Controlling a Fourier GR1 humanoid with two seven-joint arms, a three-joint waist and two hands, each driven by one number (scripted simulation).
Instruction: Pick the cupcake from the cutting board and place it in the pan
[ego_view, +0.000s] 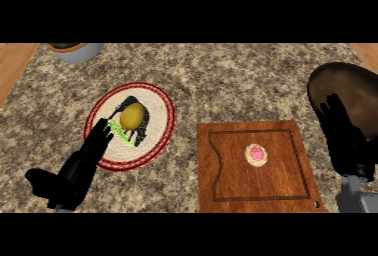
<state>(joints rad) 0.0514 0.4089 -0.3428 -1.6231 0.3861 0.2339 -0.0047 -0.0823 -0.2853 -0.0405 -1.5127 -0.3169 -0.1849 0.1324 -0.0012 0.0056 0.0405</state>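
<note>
A small cupcake (256, 154) with pink frosting stands on the wooden cutting board (229, 185), near the board's middle. The dark brown pan (362, 95) lies at the right edge of the counter, just beyond the board's far right corner. My right hand (341, 135) is open, its straight fingers pointing away from me over the pan's near rim, to the right of the cupcake and apart from it. My left hand (77, 167) is open at the lower left, fingers reaching onto the edge of a round plate.
A red-rimmed woven plate (159, 97) left of the board carries a yellow, potato-like item (132, 115) and something green. A grey bowl (77, 51) stands at the far left corner. Wooden strips border the speckled granite counter on both sides.
</note>
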